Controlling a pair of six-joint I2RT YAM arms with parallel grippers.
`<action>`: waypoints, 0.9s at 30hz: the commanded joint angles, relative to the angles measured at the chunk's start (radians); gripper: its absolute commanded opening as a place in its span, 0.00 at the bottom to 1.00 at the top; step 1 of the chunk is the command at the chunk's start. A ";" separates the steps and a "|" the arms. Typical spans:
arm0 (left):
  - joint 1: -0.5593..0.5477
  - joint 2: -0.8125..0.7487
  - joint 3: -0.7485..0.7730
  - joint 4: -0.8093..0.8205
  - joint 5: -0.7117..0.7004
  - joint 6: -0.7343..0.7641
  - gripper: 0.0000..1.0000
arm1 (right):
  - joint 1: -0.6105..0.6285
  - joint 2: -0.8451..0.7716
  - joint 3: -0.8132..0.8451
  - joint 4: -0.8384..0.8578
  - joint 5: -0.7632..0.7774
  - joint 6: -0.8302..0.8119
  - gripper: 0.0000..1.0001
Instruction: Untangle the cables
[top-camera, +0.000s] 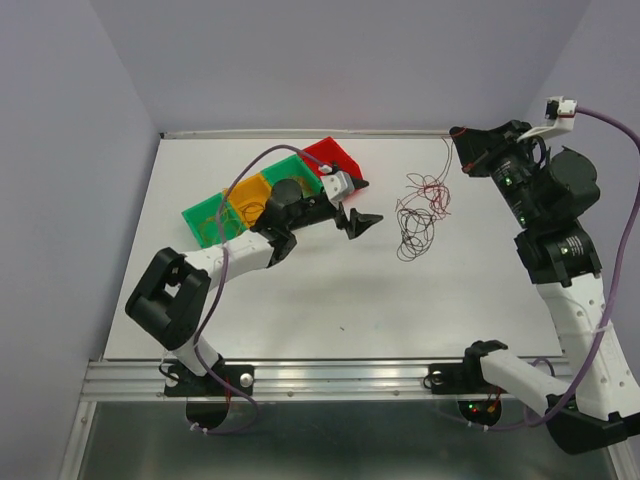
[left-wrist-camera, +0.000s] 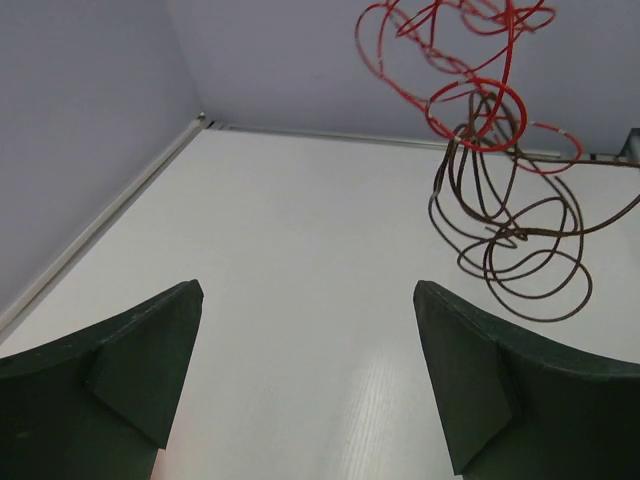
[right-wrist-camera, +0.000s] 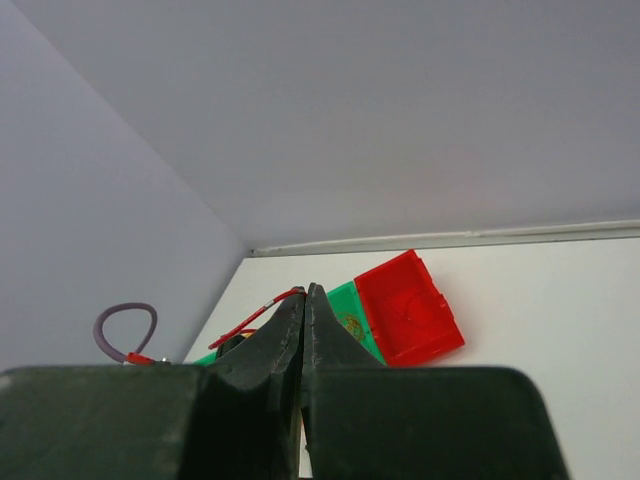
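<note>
My left gripper (top-camera: 360, 222) is spread wide and empty, well above the counter (top-camera: 300, 300). Just beyond it hang the cables (top-camera: 420, 215), a loose red and brown tangle. Farther back, my right gripper (top-camera: 458, 135) is pressed together, pinching one thin strand that rises from the tangle.
</note>
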 joint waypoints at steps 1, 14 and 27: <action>-0.027 0.043 0.047 0.227 0.126 -0.107 0.99 | 0.002 0.005 0.070 0.023 -0.043 0.039 0.01; -0.127 0.076 0.027 0.289 0.171 -0.135 0.93 | 0.002 0.036 0.122 0.058 -0.089 0.079 0.00; -0.230 0.098 0.156 0.008 -0.105 0.054 0.00 | 0.002 0.036 0.114 0.109 -0.080 0.113 0.01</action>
